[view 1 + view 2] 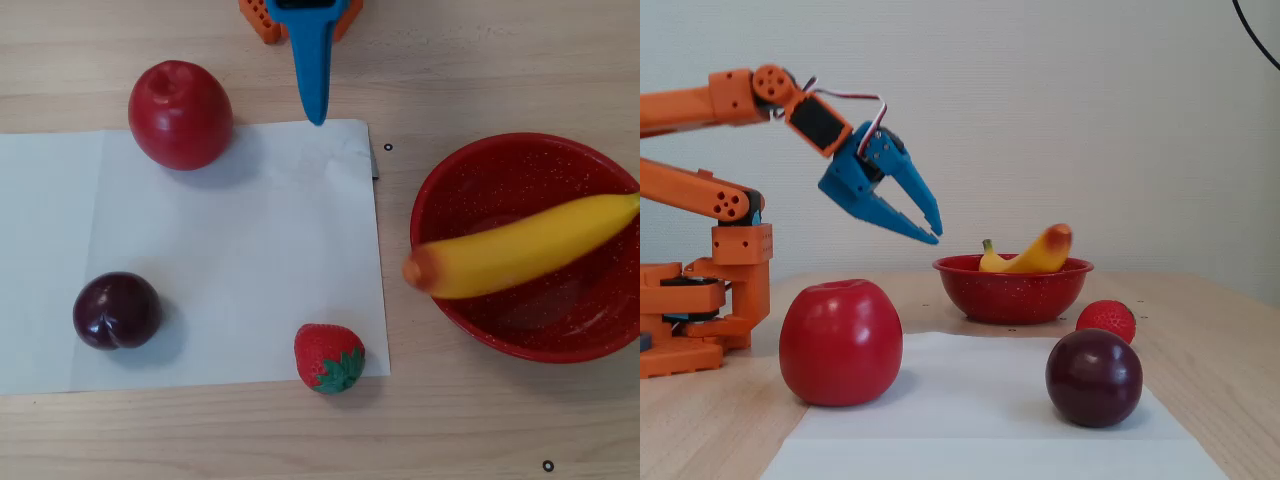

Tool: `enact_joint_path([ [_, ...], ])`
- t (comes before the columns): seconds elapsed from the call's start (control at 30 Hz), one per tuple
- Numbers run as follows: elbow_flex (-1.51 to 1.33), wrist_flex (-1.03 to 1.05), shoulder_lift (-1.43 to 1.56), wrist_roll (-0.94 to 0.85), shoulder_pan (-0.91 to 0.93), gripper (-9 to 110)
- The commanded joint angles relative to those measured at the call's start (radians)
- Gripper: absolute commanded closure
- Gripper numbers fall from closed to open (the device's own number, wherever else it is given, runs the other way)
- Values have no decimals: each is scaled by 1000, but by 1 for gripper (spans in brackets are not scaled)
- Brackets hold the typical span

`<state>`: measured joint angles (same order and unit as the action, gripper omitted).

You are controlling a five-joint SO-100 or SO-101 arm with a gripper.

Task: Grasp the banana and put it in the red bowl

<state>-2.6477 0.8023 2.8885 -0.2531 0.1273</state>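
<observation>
The yellow banana (pixel 525 247) lies slantwise in the red bowl (pixel 470 165) at the right of the overhead view, its orange-red end poking over the bowl's left rim. From the side in the fixed view, the banana (pixel 1035 255) rests inside the red bowl (pixel 1012 295), orange end up. My blue gripper (pixel 936 236) hangs in the air to the left of the bowl, well apart from it, fingertips together and nothing held. In the overhead view the gripper (pixel 318 118) points down over the top edge of the paper.
A white paper sheet (pixel 250 250) carries a red apple (pixel 180 114), a dark plum (pixel 116 310) and a strawberry (pixel 329 357). The orange arm base (pixel 700 320) stands at the left in the fixed view. The apple (pixel 840 342) sits below the gripper.
</observation>
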Motion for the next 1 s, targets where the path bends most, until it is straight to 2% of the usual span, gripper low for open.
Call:
enact_joint_path([
  [0.0, -40, -115, 87, 38, -26, 101],
  [0.37, -479, -321, 373, 44, -81, 101],
  [0.6, -492, -158, 405, -32, -64, 101],
  [0.97, -492, 94, 405, -11, -54, 101],
])
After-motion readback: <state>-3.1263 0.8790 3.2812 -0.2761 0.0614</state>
